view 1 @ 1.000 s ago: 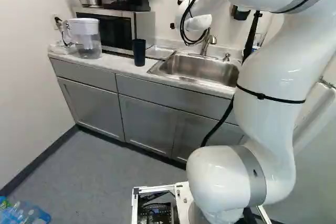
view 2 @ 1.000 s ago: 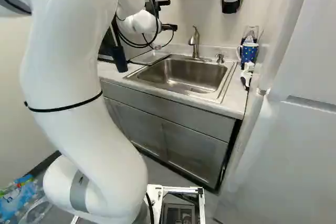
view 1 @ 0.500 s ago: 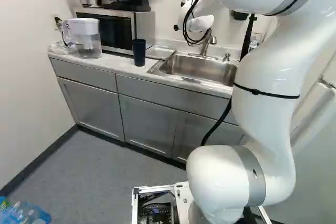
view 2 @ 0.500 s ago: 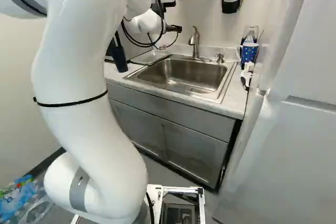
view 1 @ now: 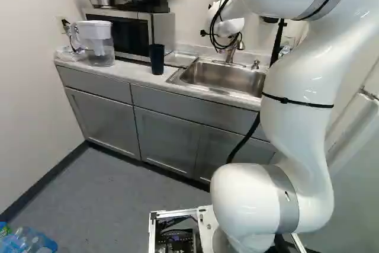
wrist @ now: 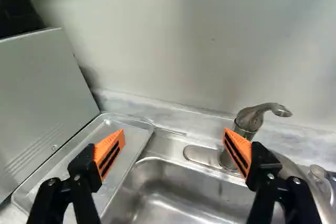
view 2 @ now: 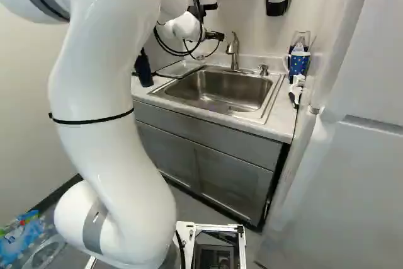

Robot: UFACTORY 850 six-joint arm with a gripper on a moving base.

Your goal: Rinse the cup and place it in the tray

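Dark cup: in the left base view the dark cup (view 1: 157,59) stands mouth up on the counter (view 1: 131,73), just beside the tray (view 1: 179,58) and outside it.
Sink: the sink basin (view 1: 222,78) lies on the tray's other side, with the white arm (view 1: 296,99) reaching over from the right of that view.
Spotted mug: the right base view also shows a blue spotted mug (view 2: 299,63) beyond the sink's far side; the dark cup is judged the likelier one to rinse, though nothing here proves it.
Gripper: in the wrist view the gripper (wrist: 174,132) has its two fingers wide apart, with nothing clamped between them.
Tap: the tap lever (wrist: 260,115) is close to one orange pad (wrist: 239,152) — touching or merely behind it, one cannot tell.
Step in hand: probably working the tap, the cup being ungrasped on the counter.
Doing it well: the robot should meet the lever squarely with one pad, push gently along its swing, and back off before turning away.
Risk: a finger could catch the tap's body, or a hard shove could strain it — then, for the cup, a low, level approach clear of the tray's rim would serve best.
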